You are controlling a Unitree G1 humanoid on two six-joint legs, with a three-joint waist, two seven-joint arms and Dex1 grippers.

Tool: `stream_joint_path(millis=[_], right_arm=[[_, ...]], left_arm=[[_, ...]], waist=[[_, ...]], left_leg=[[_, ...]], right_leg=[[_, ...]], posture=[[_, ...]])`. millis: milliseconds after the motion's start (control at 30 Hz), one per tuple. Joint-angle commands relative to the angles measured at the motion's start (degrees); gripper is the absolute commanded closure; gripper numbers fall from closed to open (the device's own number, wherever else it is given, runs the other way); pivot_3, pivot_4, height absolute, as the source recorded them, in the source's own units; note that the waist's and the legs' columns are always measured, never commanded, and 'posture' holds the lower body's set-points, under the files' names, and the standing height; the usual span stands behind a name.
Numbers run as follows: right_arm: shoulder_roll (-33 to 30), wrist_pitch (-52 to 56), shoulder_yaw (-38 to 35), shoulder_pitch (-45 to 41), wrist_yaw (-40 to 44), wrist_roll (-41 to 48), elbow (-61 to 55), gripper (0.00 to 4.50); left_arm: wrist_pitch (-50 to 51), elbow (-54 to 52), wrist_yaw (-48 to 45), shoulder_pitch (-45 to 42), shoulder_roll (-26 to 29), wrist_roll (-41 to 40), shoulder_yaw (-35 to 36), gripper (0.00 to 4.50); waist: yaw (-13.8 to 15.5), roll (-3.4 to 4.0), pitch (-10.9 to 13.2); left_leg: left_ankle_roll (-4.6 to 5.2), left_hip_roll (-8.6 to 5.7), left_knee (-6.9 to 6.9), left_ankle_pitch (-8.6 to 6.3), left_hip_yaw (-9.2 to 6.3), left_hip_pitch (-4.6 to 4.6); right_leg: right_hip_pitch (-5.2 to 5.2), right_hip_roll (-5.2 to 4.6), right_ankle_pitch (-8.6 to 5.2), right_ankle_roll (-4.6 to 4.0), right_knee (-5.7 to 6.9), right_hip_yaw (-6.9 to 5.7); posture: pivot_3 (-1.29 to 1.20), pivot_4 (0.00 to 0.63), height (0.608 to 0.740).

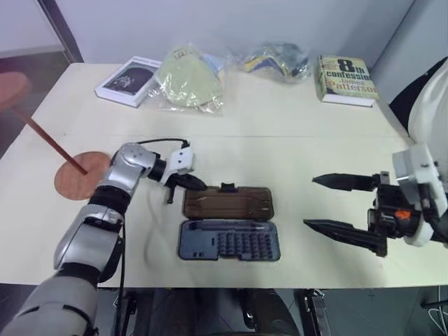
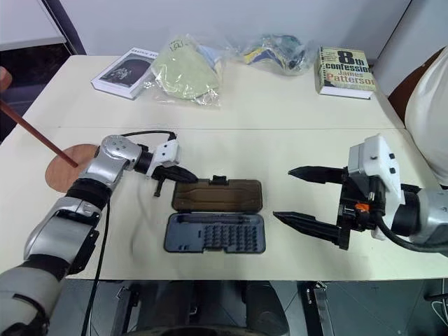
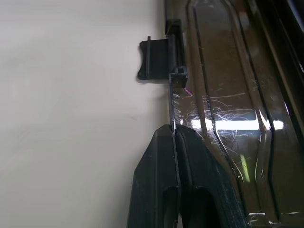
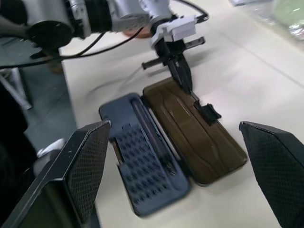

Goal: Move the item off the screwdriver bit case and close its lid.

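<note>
The left claw is fully closed, its two black fingers pressed together with the thin far rim of the lid between them. Its tip rests at the far left edge of the lid, pointing along that edge toward the latch tab.

The screwdriver bit case lies open and flat on the counter. The lid is the half farther from the robot: smoky-brown translucent plastic, a rounded rectangle with moulded ribs and fine scratches, carrying a small black latch tab at the middle of its far edge. The near half is a grey-blue tray of the same outline, holding rows of small bits and one long slot along the hinge side. Nothing lies on top of either half.

The item is well to the left of the case, at the counter's left edge. One reddish-brown wooden disc lies flat on the counter, and a thin dowel rises at a slant from it to a second disc beyond the edge.

The right claw hovers to the right of the case, spread wide and empty, its fingers pointing toward the case.

Beyond the case, at the far side of the counter, lie two paperback books and two clear plastic bags.
</note>
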Motion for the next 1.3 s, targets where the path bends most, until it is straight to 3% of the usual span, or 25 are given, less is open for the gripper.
stream_joint_path(millis=[33, 200, 367, 500, 633, 733, 833, 967, 1167, 1233, 1300], right_arm=[[-0.72, -1.87, 0.16, -0.26, 1.48, -1.16, 0.0, 0.0], [-0.39, -2.98, 3.58, -2.27, 0.96, -2.76, 1.47, 0.0], [-0.35, -4.59, 8.49, -5.44, 1.32, -5.72, 4.2, 0.0], [-0.29, -6.68, 15.15, -9.02, 2.72, -10.6, 6.9, 0.0], [1.33, -8.61, 25.37, -15.02, 3.37, -17.59, 11.36, 0.0], [6.92, -10.02, 39.41, -26.0, 2.63, -28.32, 20.4, 0.0], [10.0, -12.17, 45.86, -31.02, 4.34, -34.79, 25.41, 0.0], [15.47, -15.32, 54.74, -36.86, 5.54, -43.96, 32.91, 0.0], [20.9, -18.56, 58.48, -39.79, 7.71, -50.03, 40.69, 0.0], [22.56, -19.32, 58.86, -40.51, 7.8, -51.62, 43.17, 0.53], [24.13, -20.26, 59.2, -41.18, 7.89, -53.23, 45.4, 1.34]], left_arm=[[-2.39, -2.78, 0.2, 0.56, 1.7, 1.11, 0.21, 4.46], [0.9, -3.0, 5.81, 0.75, 1.42, 1.56, 1.66, 4.46], [7.79, -9.04, 7.9, 1.92, 3.06, -2.05, 5.35, 2.14], [25.75, -23.84, 5.98, 4.94, 6.62, -13.42, 13.02, 2.14], [48.05, -44.99, 0.09, 12.38, 14.81, -29.42, 17.88, 2.14], [44.12, -60.57, -6.9, 29.48, 23.93, -29.49, 14.23, 3.03], [40.24, -62.96, -5.51, 35.39, 25.24, -26.66, 11.72, 4.48], [35.57, -61.67, 0.96, 37.27, 21.25, -21.98, 7.92, 4.48], [32.98, -59.53, 4.3, 36.8, 18.67, -19.17, 5.23, 4.48], [32.45, -59.31, 4.64, 37.29, 18.68, -18.82, 4.86, 4.5], [32.07, -59.39, 4.56, 37.98, 19.03, -18.88, 4.73, 4.5]], waist=[[-0.01, 0.0, 0.0], [-0.04, 0.0, 0.0], [-0.33, -0.02, 0.01], [-0.42, -0.02, 0.02], [-0.95, -0.01, 0.02], [-2.92, 0.19, -0.08], [-2.68, 0.23, 0.0], [-1.31, 0.17, 0.03], [-1.54, 0.15, 0.02], [-1.67, 0.15, 0.02], [-1.81, 0.15, 0.02]], left_leg=[[0.0, 0.0, 0.0, 0.0, 0.0, 0.0], [0.0, 0.0, 0.03, 0.0, 0.0, 0.02], [0.0, 0.01, 0.05, 0.0, 0.0, 0.05], [0.0, 0.03, 0.05, 0.0, 0.0, 0.05], [0.0, 0.06, 0.04, 0.0, 0.0, 0.06], [-0.01, 0.13, -0.04, 0.0, 0.16, 0.27], [-0.02, 0.06, -0.08, 0.01, 0.24, 0.3], [-0.04, 0.07, 0.06, 0.03, 0.1, 0.15], [-0.04, 0.04, 0.06, 0.03, 0.18, 0.11], [-0.04, 0.05, 0.04, 0.03, 0.15, 0.11], [-0.04, 0.05, 0.02, 0.03, 0.15, 0.13]], right_leg=[[0.0, 0.0, 0.0, 0.0, 0.0, 0.0], [0.0, 0.0, 0.0, 0.01, 0.05, 0.0], [0.01, 0.01, 0.0, 0.01, 0.08, 0.01], [0.01, 0.01, 0.0, 0.01, 0.1, 0.0], [-0.01, 0.01, -0.02, 0.0, 0.13, 0.0], [0.02, -0.02, -0.02, -0.01, 0.1, 0.12], [0.04, -0.06, -0.05, -0.04, 0.15, 0.21], [-0.03, 0.02, -0.13, -0.22, 0.17, 0.09], [-0.03, -0.03, -0.03, -0.02, 0.12, 0.13], [-0.06, -0.02, -0.03, -0.03, 0.17, 0.11], [-0.06, -0.01, -0.03, -0.03, 0.18, 0.11]], posture=[[0.0, 0.15, 0.737], [0.0, 0.15, 0.737], [0.0, 0.15, 0.737], [0.0, 0.15, 0.737], [0.0, 0.15, 0.737], [0.0, 0.15, 0.737], [0.0, 0.15, 0.737], [0.0, 0.15, 0.737], [0.0, 0.15, 0.737], [0.0, 0.15, 0.737], [0.0, 0.15, 0.737]])
